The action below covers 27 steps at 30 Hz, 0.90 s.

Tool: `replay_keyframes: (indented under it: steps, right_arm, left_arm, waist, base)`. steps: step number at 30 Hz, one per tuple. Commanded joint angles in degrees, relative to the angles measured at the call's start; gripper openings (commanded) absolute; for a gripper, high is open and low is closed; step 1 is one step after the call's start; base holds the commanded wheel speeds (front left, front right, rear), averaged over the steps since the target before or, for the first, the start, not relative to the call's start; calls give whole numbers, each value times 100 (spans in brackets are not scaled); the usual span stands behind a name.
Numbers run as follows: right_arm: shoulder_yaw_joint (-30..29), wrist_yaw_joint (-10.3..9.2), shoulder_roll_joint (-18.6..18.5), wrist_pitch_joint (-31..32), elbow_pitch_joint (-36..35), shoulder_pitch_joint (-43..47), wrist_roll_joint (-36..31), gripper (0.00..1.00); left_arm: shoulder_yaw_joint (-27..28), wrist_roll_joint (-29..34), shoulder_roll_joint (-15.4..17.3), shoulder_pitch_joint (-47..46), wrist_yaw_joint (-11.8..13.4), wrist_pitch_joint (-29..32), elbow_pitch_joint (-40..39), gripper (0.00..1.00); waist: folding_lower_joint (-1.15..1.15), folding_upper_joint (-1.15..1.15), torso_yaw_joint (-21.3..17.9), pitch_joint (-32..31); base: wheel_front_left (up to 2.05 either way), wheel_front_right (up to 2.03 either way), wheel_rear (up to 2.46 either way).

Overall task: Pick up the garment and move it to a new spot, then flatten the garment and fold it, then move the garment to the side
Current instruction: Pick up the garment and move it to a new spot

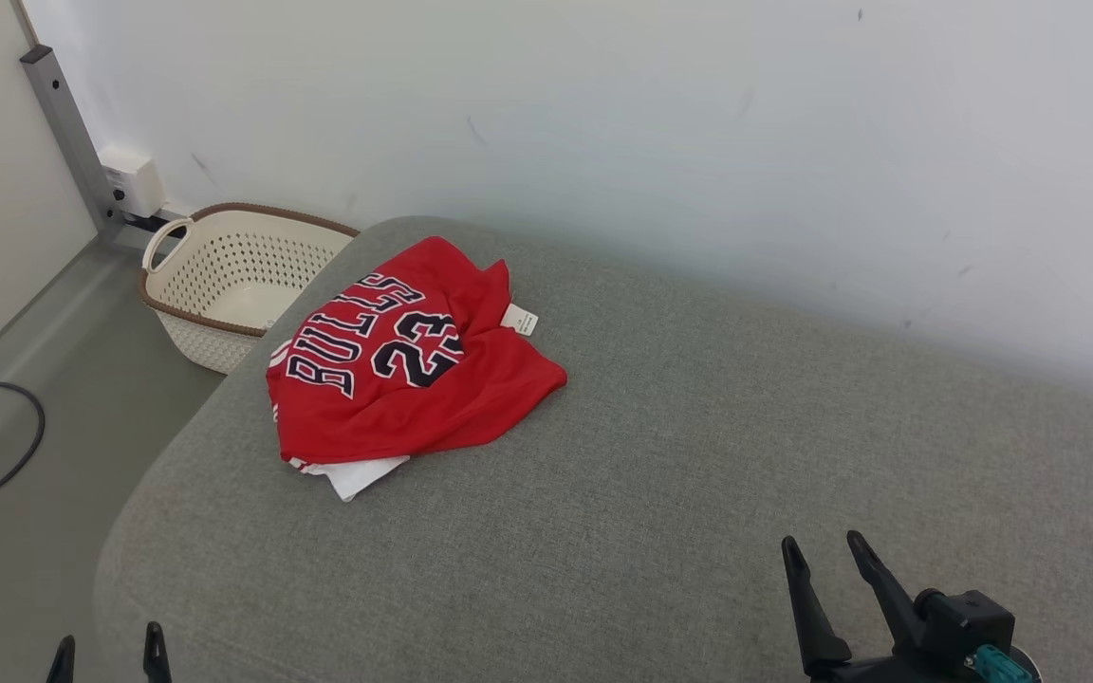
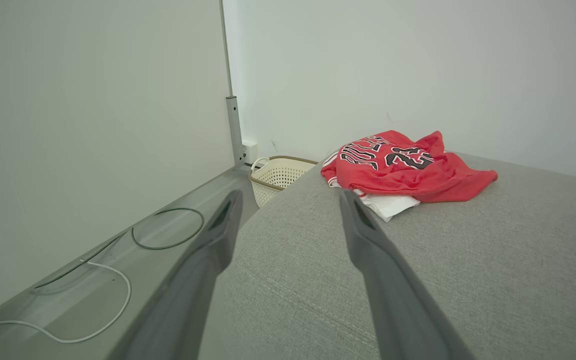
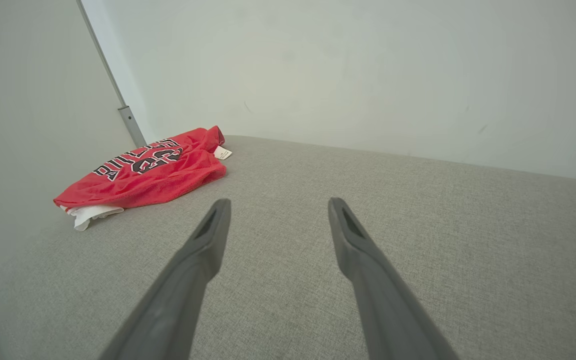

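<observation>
The garment (image 1: 414, 379) is a red basketball jersey with "BULLS 23" lettering and white lining, lying crumpled at the far left of a grey cushioned surface (image 1: 679, 455). It also appears in the left wrist view (image 2: 403, 170) and the right wrist view (image 3: 143, 172). My left gripper (image 1: 110, 650) is open at the lower left near the cushion's front corner, well short of the garment. At the lower right my right gripper (image 1: 826, 550) hangs open over bare cushion, far from the garment. Nothing is between either pair of fingers (image 2: 368, 235) (image 3: 348, 235).
A cream perforated laundry basket (image 1: 233, 285) with a brown rim stands on the floor beyond the cushion's left corner. Cables (image 1: 6, 446) lie on the grey floor at left. A white wall (image 1: 698, 123) runs behind the cushion, a metal post (image 1: 67, 123) in its corner.
</observation>
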Motion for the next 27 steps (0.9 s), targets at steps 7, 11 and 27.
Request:
replay_keyframes:
  steps: [7, 11, 27]
  right_arm:
    - [75, -1, -14, -28, 10, -4, 42, 100]
    - [71, -1, 5, -36, -29, -100, -21, 100]
    - [530, -1, -100, 137, -313, -733, -73, 100]
  left_arm:
    - [-59, -152, -55, -55, -64, -114, -58, 100]
    - [-112, -170, -47, -272, -99, -103, -42, 100]
    - [-37, -507, 510, -2291, -537, 118, 866, 100]
  waist:
    - [0, 0, -76, 14]
    - [0, 0, -230, 55]
    - [0, 0, -1234, 770]
  base:
    - [0, 0, 0]
    - [0, 0, 0]
    - [0, 0, 0]
